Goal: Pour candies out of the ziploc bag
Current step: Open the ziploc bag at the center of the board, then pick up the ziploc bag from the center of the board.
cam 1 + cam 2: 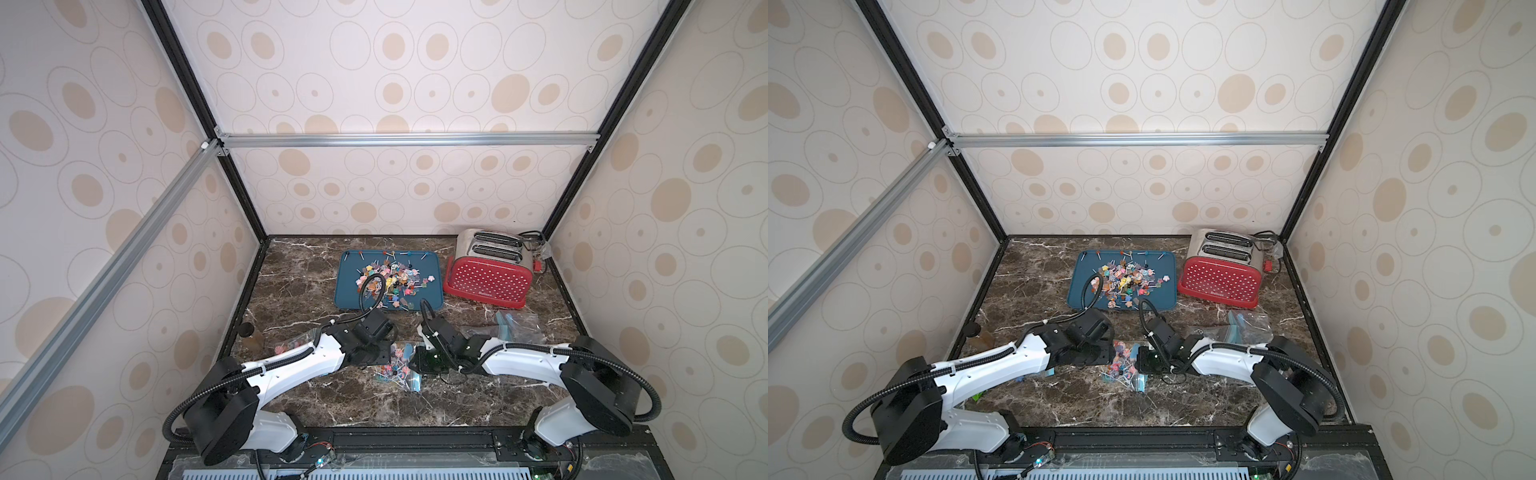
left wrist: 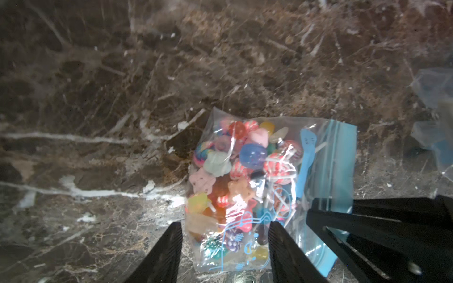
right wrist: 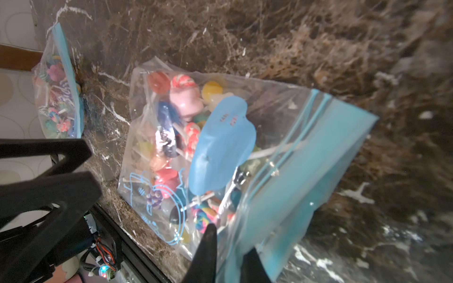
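The ziploc bag [image 2: 326,156], clear with a blue zip strip, lies flat on the marble table between my two arms in both top views [image 1: 397,368] [image 1: 1125,368]. It is packed with candies [image 2: 252,154], tiny multicoloured lollipops on white sticks. My left gripper [image 2: 225,225] is open, its fingers standing on either side of the bag's bottom end without squeezing it. My right gripper [image 3: 229,239] is shut on the blue zip edge of the bag [image 3: 306,171], one finger on each face. More candies [image 1: 390,280] lie heaped on the blue tray [image 1: 347,293].
A red toaster [image 1: 488,276] stands at the back right beside the tray. Empty clear bags [image 1: 517,328] lie behind my right arm. Another filled bag [image 3: 58,93] sits at the table's left side, partly under my left arm [image 1: 291,345].
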